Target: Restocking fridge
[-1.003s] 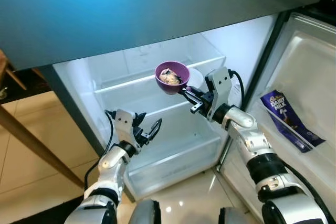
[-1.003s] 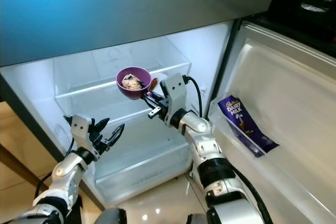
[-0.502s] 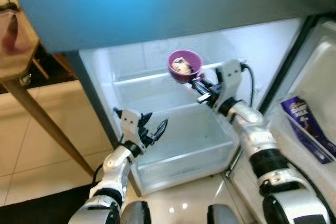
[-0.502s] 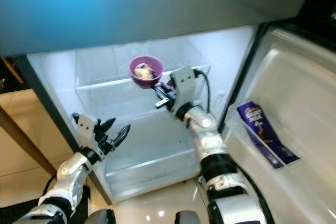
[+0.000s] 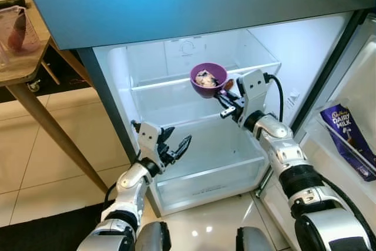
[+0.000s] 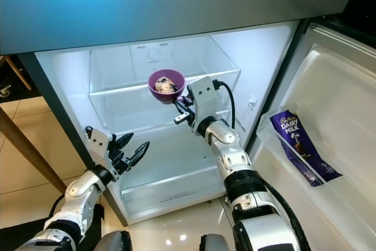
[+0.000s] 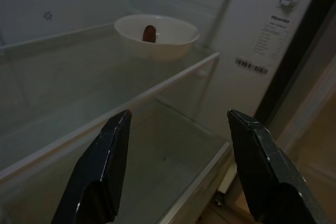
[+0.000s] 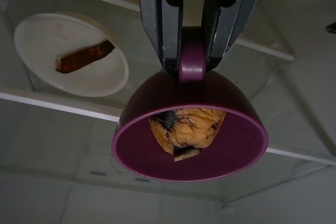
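Observation:
My right gripper [image 5: 226, 99] is shut on the handle of a purple bowl [image 5: 208, 79] holding a piece of browned food [image 8: 186, 131]. It hangs in front of the glass shelf [image 5: 176, 82] of the open fridge, above shelf level. On that shelf sits a white bowl [image 8: 71, 56] with a sausage [image 7: 149, 33] in it. My left gripper [image 5: 176, 148] stands open and empty lower down, at the fridge's front left, facing the lower compartment.
A clear drawer [image 5: 205, 174] fills the fridge bottom. The open door [image 6: 329, 121] at the right holds a purple Dairy Milk bar [image 6: 299, 145] in its rack. A wooden table [image 5: 26, 57] with a pink basket stands at the left.
The camera has shifted. The purple bowl has come nearer the glass shelf and deeper into the fridge opening. The left gripper stays open at about the same place.

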Motion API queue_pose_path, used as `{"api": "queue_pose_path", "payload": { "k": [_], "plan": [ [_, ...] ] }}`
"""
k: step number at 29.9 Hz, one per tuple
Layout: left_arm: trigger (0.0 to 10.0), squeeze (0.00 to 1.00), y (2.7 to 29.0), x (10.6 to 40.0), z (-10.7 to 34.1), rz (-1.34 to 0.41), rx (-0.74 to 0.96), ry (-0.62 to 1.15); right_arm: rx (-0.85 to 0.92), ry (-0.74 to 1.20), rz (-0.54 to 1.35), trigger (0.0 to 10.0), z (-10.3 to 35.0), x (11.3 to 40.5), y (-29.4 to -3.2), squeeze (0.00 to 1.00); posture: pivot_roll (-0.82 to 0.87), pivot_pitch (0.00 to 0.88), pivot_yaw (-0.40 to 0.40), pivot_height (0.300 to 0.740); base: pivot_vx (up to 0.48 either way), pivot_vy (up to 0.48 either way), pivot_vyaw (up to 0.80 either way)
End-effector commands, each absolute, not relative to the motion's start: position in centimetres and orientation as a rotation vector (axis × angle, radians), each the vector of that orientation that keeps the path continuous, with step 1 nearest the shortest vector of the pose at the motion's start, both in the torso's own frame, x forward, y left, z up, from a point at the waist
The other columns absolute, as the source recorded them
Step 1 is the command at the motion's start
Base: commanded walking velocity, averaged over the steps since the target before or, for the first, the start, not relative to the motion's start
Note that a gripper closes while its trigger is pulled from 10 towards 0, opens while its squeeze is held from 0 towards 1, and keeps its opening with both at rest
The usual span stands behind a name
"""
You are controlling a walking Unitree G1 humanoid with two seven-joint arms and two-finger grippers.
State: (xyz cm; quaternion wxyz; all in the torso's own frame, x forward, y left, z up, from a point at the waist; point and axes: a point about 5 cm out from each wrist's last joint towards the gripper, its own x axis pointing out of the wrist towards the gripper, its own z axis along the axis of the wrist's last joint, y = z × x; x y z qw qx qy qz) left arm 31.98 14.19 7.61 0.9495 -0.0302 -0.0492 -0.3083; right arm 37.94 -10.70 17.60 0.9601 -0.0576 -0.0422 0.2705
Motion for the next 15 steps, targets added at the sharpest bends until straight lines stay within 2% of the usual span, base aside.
{"api": "queue_pose_path", "payload": {
  "k": [1, 4, 15],
  "plan": [
    [10.0, 0.00, 13.9, 31.8, 7.6, -0.647, -0.071, -0.103, -0.110, -0.132, 0.572, 10.0, 19.1, 38.2, -10.8, 0.00, -0.03, 0.067, -0.008, 0.601, 0.000, 0.000, 0.00],
    [10.0, 0.00, 13.6, 32.0, 8.2, -0.669, -0.076, -0.137, -0.145, -0.166, 0.644, 10.0, 20.0, 37.9, -10.9, 0.00, -0.03, 0.072, -0.011, 0.601, 0.000, 0.000, 0.00],
    [10.0, 0.00, 12.3, 32.4, 11.2, -0.728, -0.081, -0.288, -0.206, -0.121, 0.455, 10.0, 22.1, 39.9, -14.2, 0.00, -0.02, 0.110, -0.021, 0.601, 0.000, 0.000, 0.00]
  ]
}}
